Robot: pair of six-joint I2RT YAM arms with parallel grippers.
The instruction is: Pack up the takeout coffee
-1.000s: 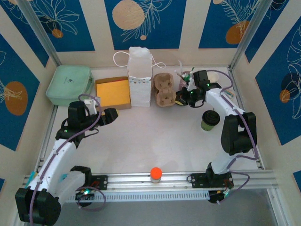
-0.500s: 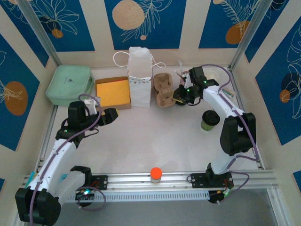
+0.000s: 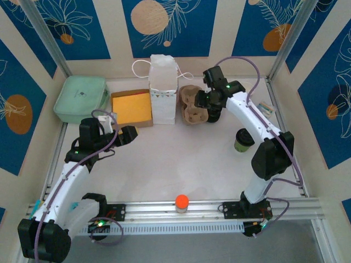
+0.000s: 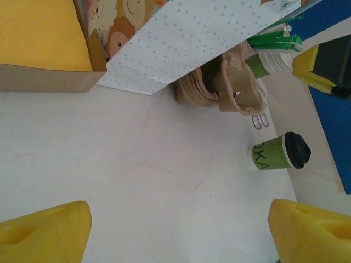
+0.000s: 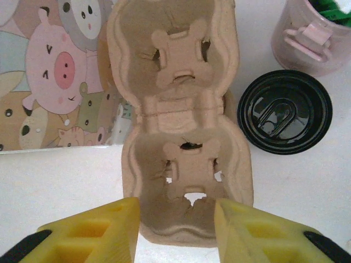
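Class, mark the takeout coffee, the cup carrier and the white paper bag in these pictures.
takeout coffee (image 4: 267, 155), left wrist view, on its green side wall.
cup carrier (image 5: 181, 107), right wrist view, on the ridge between its two wells.
white paper bag (image 3: 163, 93), top external view, on its near face.

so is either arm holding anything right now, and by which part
Nothing is held. The left gripper is open over the table; the right gripper has its fingers spread over one end of the cup carrier, not closed on it.
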